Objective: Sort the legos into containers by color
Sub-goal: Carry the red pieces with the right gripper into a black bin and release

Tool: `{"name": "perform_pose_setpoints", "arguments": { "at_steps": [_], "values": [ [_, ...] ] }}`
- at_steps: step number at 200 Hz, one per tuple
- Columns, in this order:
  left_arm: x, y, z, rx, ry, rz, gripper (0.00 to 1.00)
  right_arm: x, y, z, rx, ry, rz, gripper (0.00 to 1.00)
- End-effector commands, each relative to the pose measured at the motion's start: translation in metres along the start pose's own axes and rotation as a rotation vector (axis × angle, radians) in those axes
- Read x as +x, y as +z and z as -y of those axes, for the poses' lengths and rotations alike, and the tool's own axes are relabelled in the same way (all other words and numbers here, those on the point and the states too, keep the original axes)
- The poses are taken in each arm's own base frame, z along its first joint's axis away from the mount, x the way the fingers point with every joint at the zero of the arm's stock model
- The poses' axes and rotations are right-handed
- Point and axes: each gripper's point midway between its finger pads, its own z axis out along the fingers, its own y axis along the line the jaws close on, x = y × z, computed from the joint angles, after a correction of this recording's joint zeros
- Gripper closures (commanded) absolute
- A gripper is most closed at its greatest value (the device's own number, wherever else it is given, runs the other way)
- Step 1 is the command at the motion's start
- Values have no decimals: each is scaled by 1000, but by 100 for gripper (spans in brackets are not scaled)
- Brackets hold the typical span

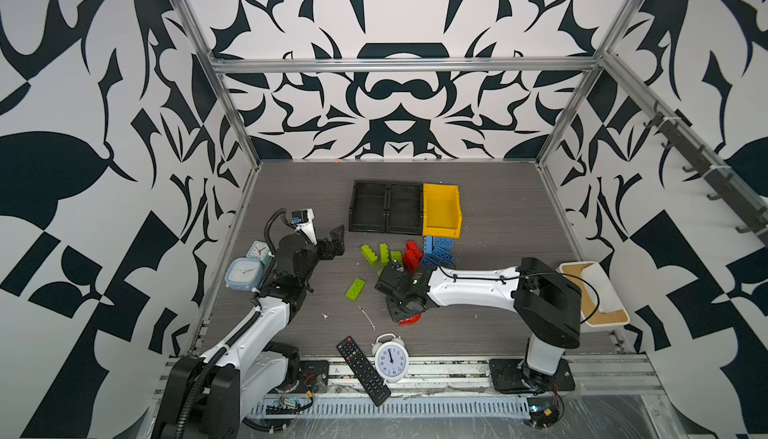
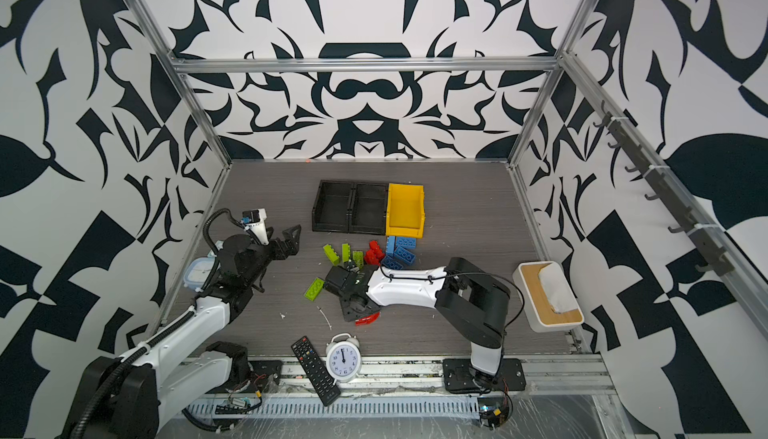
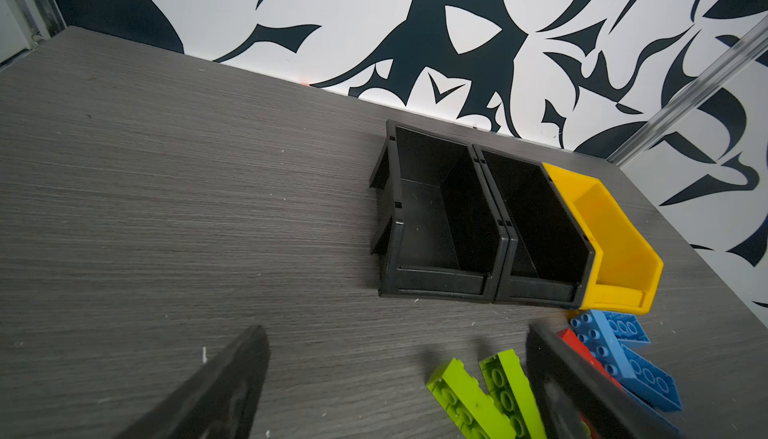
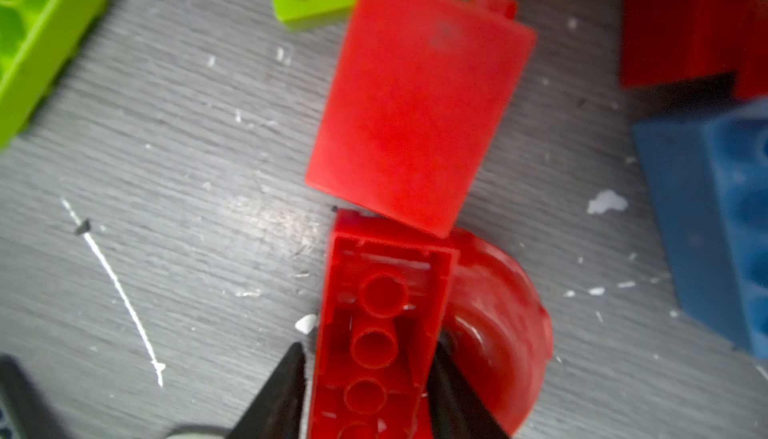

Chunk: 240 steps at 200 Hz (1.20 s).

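On the grey tabletop (image 4: 166, 166) our right gripper (image 4: 370, 341) nips the red arch brick (image 4: 386, 287); left gripper (image 3: 397, 333) gapes empty; let's lift straight

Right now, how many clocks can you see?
3. A white alarm clock sits at the front beside the remote; a pale blue clock and a smaller teal clock sit together at the left edge. The arms could hide more.
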Motion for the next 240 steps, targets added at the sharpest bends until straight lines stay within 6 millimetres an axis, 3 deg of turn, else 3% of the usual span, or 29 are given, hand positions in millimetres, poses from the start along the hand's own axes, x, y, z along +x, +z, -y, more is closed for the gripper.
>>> {"name": "perform_pose_setpoints", "arguments": {
  "at_steps": [1, 38, 49, 70, 110, 129, 155, 198, 240],
  "values": [
    [1, -2, 1, 9, -8, 6, 1, -9, -10, 3, 29, -16, 40, 55],
    [2, -1, 2, 15, -9, 6, 1, -12, -14, 4, 16, -36, 73, 66],
    [3, 0, 1, 13, -9, 3, 1, -16, -21, 4, 6, -48, 100, 71],
    [3, 0, 2, 13, -9, 5, 1, -26, -41, 5, -7, -73, 163, 71],
    [1, -2, 1, 10, -7, 12, 1, -63, -93, 21, -63, -58, 310, 77],
    [1, -3, -1, -3, -11, 13, 1, -92, -112, 35, -68, -61, 388, 77],
    [3, -2, -3, -10, -9, 14, 1, -139, -136, 40, -70, -105, 503, 77],
    [6, 1, -1, 2, -13, -4, 1, -204, -126, 46, -97, -134, 557, 76],
    [8, 5, -1, 4, -17, -12, 1, -247, -103, 48, -98, -109, 591, 76]
  ]
}}
